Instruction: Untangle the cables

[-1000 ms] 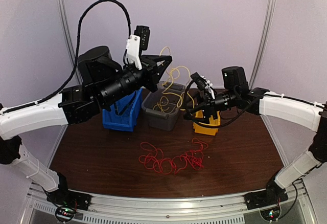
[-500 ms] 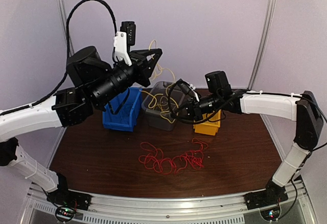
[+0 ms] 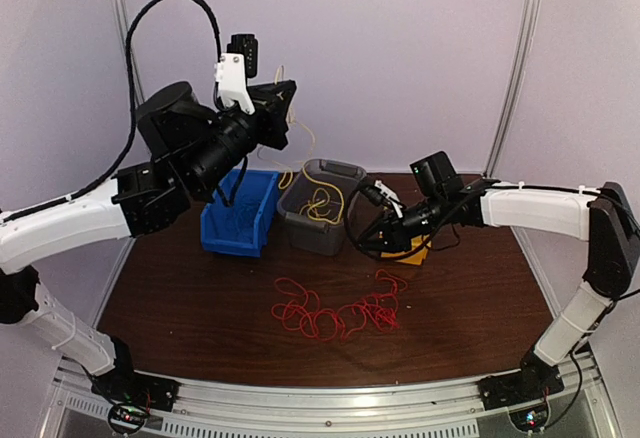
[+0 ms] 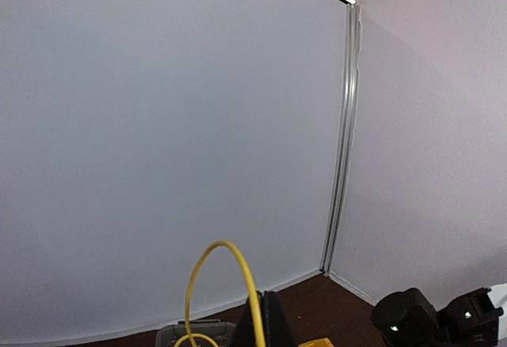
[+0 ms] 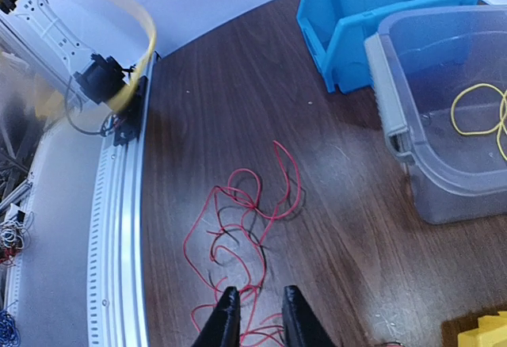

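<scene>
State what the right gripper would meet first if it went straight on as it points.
Probably the red cable on the table, just ahead of the right gripper; depth is unclear.

Robot lab — white-walled enclosure (image 3: 400, 48)

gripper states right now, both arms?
left gripper: shut on the yellow cable.
right gripper: slightly open, nothing between the fingers.

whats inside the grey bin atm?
Loops of yellow cable lie in the grey bin; one strand rises out to the left gripper, jaws shut. From the top camera, the bin's near wall covers part of its floor.
</scene>
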{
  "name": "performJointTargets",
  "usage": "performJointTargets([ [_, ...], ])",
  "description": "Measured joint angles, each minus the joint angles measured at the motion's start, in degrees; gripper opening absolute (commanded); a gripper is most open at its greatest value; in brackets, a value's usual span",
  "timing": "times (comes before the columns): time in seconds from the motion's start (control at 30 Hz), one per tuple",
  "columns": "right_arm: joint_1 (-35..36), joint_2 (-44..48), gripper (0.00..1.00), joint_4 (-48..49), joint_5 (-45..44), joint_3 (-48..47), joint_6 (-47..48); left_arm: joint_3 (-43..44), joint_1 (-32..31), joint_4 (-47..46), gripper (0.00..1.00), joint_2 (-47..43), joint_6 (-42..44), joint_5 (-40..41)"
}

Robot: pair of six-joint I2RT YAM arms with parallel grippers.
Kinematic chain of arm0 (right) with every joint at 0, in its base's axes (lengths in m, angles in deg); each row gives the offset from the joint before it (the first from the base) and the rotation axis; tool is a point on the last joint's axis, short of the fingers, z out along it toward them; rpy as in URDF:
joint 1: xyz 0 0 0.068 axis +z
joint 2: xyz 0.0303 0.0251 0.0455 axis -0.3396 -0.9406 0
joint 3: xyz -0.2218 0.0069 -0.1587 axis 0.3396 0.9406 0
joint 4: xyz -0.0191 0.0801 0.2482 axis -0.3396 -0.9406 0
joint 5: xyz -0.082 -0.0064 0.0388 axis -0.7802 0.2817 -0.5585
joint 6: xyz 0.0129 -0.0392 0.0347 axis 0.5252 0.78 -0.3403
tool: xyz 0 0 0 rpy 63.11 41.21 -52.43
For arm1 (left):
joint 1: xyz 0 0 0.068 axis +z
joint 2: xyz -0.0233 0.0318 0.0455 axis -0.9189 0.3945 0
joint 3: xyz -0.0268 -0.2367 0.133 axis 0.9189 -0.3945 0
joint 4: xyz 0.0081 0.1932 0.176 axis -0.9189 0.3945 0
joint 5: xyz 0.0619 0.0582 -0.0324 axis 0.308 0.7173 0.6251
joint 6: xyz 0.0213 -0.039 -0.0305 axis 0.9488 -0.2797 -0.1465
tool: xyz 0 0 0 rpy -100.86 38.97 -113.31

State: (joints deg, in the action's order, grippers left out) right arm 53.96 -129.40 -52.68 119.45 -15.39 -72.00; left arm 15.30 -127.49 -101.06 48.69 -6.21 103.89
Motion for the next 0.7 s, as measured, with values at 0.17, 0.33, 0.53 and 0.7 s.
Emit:
performJointTargets([
  [0.17, -3.02, -0.02, 0.07, -1.95, -1.36, 2.97, 2.89, 6.78, 6.64, 2.29, 0.0, 5.35, -0.46, -1.92],
  [0.33, -6.69, 1.42, 0.18, -4.87, -1.84, 6.01, 5.03, 15.34, 11.47, 5.35, 0.0, 11.56, -0.9, -5.4],
  [0.53, -10.93, 6.84, 0.23, -6.97, -1.86, 6.03, 7.43, 20.83, 13.79, 6.67, 0.0, 18.18, -0.76, -7.04],
  [0.7, -17.14, 9.7, 0.27, -8.61, -1.86, 6.05, 8.72, 23.3, 14.19, 7.45, 0.0, 23.43, -0.42, -7.3],
])
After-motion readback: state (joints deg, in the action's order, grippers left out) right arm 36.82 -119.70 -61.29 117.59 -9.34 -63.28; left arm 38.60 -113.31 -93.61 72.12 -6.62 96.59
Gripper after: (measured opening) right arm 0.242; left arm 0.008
